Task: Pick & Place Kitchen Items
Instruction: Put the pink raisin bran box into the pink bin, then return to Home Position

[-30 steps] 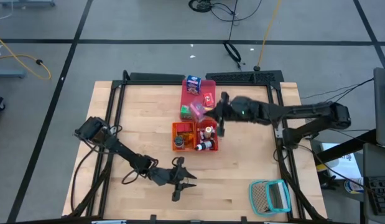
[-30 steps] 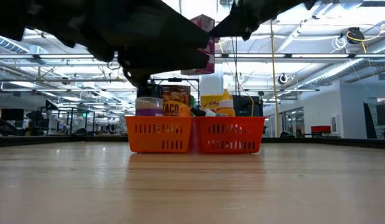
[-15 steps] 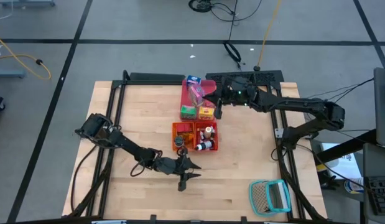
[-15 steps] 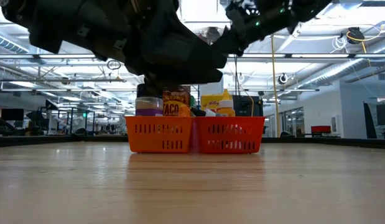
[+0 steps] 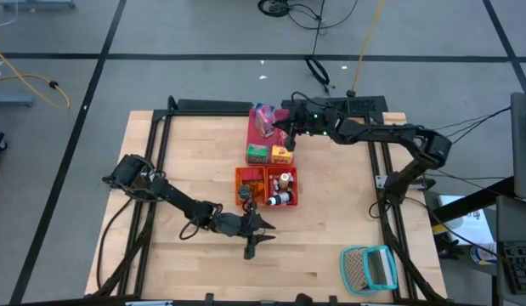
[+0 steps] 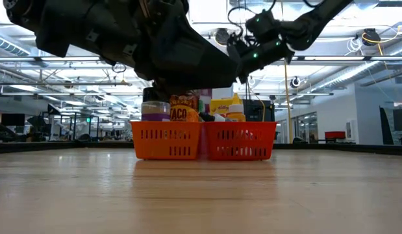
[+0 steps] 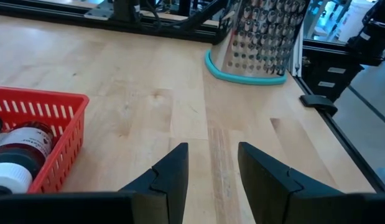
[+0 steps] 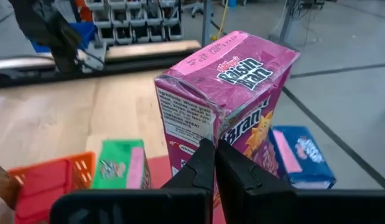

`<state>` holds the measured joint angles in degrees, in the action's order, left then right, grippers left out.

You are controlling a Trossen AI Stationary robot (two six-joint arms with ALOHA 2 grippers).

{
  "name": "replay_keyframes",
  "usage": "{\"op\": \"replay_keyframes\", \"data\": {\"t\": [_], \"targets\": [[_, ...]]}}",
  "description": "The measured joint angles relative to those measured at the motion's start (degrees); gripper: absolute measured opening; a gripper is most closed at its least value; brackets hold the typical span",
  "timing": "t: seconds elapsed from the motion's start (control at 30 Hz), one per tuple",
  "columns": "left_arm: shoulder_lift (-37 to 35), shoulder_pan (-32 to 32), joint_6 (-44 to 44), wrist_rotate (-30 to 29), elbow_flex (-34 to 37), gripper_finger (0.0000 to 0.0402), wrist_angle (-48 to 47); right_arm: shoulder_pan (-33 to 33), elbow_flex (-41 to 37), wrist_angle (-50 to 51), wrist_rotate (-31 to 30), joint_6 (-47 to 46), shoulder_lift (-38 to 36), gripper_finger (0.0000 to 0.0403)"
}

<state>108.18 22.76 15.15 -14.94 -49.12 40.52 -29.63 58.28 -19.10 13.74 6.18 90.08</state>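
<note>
My right gripper (image 8: 215,155) is shut on a pink cereal box (image 8: 229,93), which it holds over the far end of the red tray (image 5: 285,115). A blue box (image 8: 298,155) and a green box (image 8: 120,165) lie in that tray below it. The orange tray (image 5: 243,176) nearer the front holds small bottles and jars. My left gripper (image 7: 211,174) stands open a hand's width above the bare wood, in front of the orange tray (image 7: 37,124), with nothing between its fingers. My right gripper pinches the pink box at its lower part (image 8: 208,134) between the two fingers, which stand almost together. The fingers reach in about level from the table's right. The box stands roughly upright above the fingers; its bottom is hidden behind them.
A teal-rimmed metal grater stands on the near right part of the table and shows ahead of my left gripper (image 7: 260,37). Black rails run along the table's edges. Bare wood lies left and right of the trays.
My right gripper has carried the pink box from over the middle of the trays toward the table's far edge and somewhat lower; the box now covers the blue box in the high view. My left gripper has shifted a little toward the table's far edge and stays open.
</note>
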Motion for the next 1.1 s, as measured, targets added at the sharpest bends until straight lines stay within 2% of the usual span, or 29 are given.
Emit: {"op": "replay_keyframes", "data": {"t": [0.37,0.63,1.1], "targets": [[0.0,-0.3,0.0,0.0,0.0,0.0141,0.0,-0.5,0.1,-4.1,0.0,-0.6,6.9,0.0],[0.0,-0.3,0.0,0.0,0.0,0.0141,0.0,-0.4,0.1,-4.3,0.0,-0.9,7.7,0.0001],[0.0,-0.3,0.1,0.0,0.0,0.0141,0.0,-0.4,0.1,-4.3,-0.1,-0.9,7.7,0.0046]]}}
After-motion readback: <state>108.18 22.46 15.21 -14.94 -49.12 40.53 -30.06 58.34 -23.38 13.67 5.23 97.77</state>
